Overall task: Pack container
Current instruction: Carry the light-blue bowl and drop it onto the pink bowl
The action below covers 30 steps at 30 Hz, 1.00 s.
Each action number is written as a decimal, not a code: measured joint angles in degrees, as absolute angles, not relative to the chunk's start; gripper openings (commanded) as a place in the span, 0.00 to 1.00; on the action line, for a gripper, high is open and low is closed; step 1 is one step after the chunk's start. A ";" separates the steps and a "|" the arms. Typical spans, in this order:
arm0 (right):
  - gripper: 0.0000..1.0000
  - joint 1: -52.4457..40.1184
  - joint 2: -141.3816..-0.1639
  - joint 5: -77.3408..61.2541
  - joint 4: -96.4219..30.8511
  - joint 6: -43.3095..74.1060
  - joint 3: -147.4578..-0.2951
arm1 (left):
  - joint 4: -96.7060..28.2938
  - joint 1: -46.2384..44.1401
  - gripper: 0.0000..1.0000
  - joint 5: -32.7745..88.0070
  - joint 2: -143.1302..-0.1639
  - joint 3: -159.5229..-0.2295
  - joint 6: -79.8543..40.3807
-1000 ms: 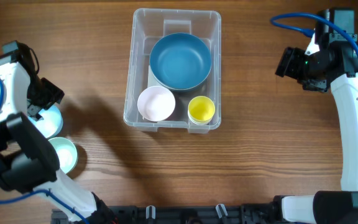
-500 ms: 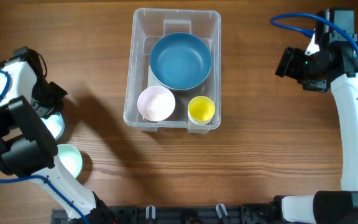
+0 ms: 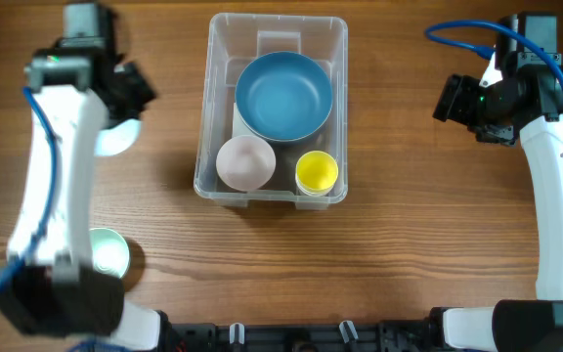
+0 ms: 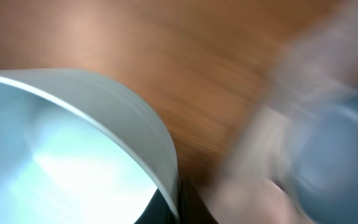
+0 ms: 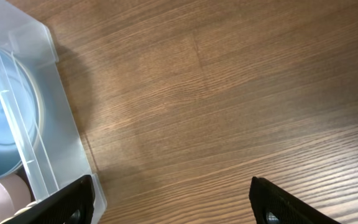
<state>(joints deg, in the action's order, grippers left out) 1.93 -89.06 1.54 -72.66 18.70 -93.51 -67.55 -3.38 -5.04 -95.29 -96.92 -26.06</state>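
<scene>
The container (image 3: 206, 117), a clear plastic bin, stands at the table's top centre. It holds a large blue bowl (image 3: 283, 95), a pale pink bowl (image 3: 245, 162) and a yellow cup (image 3: 316, 172). My left gripper (image 3: 130, 96) is left of the bin, shut on the rim of a pale blue bowl (image 3: 115, 137). The left wrist view is blurred: that pale blue bowl (image 4: 61, 143) fills its left side, with the dark left gripper (image 4: 178, 208) pinching its wall. My right gripper (image 3: 453, 98) hangs open right of the bin. The right wrist view shows the right gripper (image 5: 173, 202) over bare wood, beside the container (image 5: 61, 143).
A mint-coloured bowl (image 3: 108, 252) sits on the table at the lower left, partly under my left arm. The arm bases stand along the front edge. Bare wooden tabletop lies between the bin and my right arm.
My left gripper has shut on the pale blue bowl and swung it from the lower left up toward the bin's left side. The right arm has not moved.
</scene>
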 measured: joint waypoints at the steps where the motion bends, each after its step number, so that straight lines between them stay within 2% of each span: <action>1: 0.81 1.93 -89.06 1.54 -72.75 18.70 -93.51 | -68.01 -6.59 0.04 -4.89 -93.80 -97.10 -26.30; 6: 0.81 1.93 -89.06 1.54 -72.93 18.70 -93.51 | -70.57 -22.11 0.04 -4.58 -92.90 -97.27 -29.98; 11: 0.81 1.93 -89.06 1.52 -73.28 18.72 -93.51 | -70.81 -30.09 0.04 -4.62 -98.24 -97.23 -34.02; 17: 0.81 1.93 -89.06 1.50 -73.28 18.72 -93.51 | -71.50 -32.77 0.06 -4.19 -106.26 -96.97 -35.31; 18: 0.81 1.93 -89.06 1.50 -73.28 18.70 -93.51 | -71.64 -32.84 0.14 -4.10 -106.45 -96.97 -35.31; 19: 0.81 1.93 -89.06 1.48 -73.28 18.72 -93.51 | -71.88 -33.19 0.31 -3.97 -107.61 -96.92 -35.33; 20: 0.81 1.93 -89.06 1.43 -73.28 18.70 -93.51 | -71.94 -33.32 0.35 -3.95 -107.83 -96.92 -35.29; 22: 0.81 1.93 -89.06 1.37 -73.28 18.70 -93.51 | -72.10 -33.39 0.38 -3.75 -107.92 -96.92 -35.97; 30: 0.81 1.93 -89.06 1.32 -73.30 18.72 -93.51 | -73.89 -31.79 0.33 -3.77 -107.39 -96.90 -36.05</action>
<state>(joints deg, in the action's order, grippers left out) 1.93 -89.06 1.32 -73.30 18.72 -93.51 -73.89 -31.79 -3.77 -107.39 -96.90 -36.05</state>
